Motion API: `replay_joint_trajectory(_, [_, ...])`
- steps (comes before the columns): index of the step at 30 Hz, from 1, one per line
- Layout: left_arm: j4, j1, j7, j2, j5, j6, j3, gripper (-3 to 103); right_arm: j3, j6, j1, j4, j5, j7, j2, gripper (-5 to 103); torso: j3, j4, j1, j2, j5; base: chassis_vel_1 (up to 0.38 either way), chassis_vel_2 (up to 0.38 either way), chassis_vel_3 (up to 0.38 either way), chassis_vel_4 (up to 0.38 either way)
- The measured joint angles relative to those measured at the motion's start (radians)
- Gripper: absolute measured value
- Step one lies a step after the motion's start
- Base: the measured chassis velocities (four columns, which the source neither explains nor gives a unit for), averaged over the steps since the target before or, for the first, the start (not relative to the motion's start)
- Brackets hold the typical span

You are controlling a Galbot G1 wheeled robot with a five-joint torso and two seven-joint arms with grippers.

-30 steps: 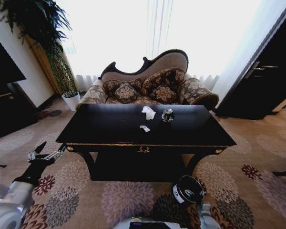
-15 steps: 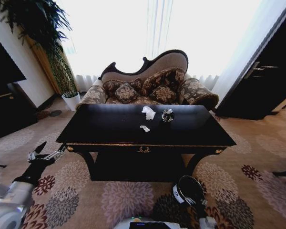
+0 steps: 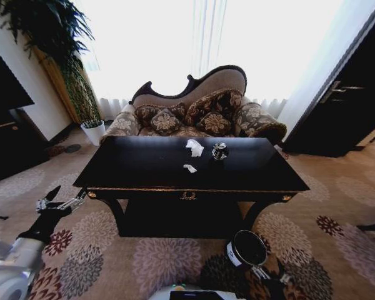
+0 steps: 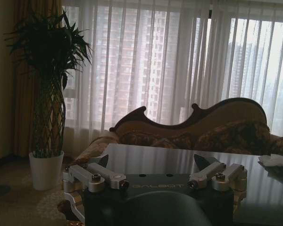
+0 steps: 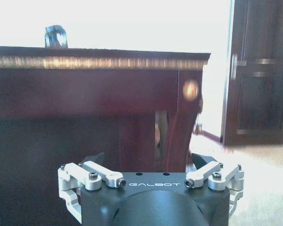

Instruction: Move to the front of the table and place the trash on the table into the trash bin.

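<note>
The left gripper [image 3: 61,201] hangs low off the table's front left corner with its jaws spread wide and nothing between them; in the left wrist view the same gripper [image 4: 151,165] shows its two fingers [image 4: 216,175] well apart, pointing over the glossy top toward the sofa [image 4: 198,127]. The right gripper [image 5: 148,162] sits down near the floor by the table's front right leg, jaws likewise wide open and empty, facing the gold-trimmed front edge from below.

The table [image 3: 144,178] stands square ahead, black and shiny. Near the middle of its far edge lies a crumpled white paper wad [image 3: 195,147], and just beside it toward the right a dark crushed can [image 3: 219,150] stands upright; the can [image 5: 55,36] pokes above the edge in the right wrist view. A tiny white scrap [image 3: 190,168] lies nearer the centre of the top, apart from both.

The trash bin [image 3: 246,249] rests on the patterned carpet [image 3: 144,262] in front of the table, toward its right end, white label facing out
</note>
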Motion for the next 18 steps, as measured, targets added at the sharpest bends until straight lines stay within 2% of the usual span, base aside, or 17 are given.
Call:
replay_joint_trajectory(2, [0.0, 0.0, 0.0, 0.0, 0.0, 0.0, 0.0, 100, 0.008, 0.0, -0.01, 0.027, 0.0, 0.003, 0.004, 100, 0.0, 0.0, 0.0, 0.0, 0.0, 0.0, 0.0, 0.0, 0.0])
replay_joint_trajectory(5, [0.0, 0.0, 0.0, 0.0, 0.0, 0.0, 0.0, 100, 0.039, -0.012, -0.06, 0.169, 0.013, 0.015, 0.016, 100, 0.0, 0.0001, 0.0, 0.0, -0.0001, 0.0, 0.0, 0.0, 0.0])
replay_joint_trajectory(11, [0.0, 0.0, 0.0, 0.0, 0.0, 0.0, 0.0, 100, 0.062, -0.038, -0.098, 0.281, 0.015, 0.018, 0.018, 100, 0.0, 0.0, 0.0, 0.0, 0.0, 0.0, 0.0, 0.0, 0.0])
replay_joint_trajectory(18, [0.0, 0.0, 0.0, 0.0, 0.0, 0.0, 0.0, 100, 0.083, -0.122, -0.099, 0.399, 0.056, 0.035, -0.03, 100, 0.0, 0.0001, 0.0, 0.0, 0.0002, 0.0, 0.0, 0.0, 0.0])
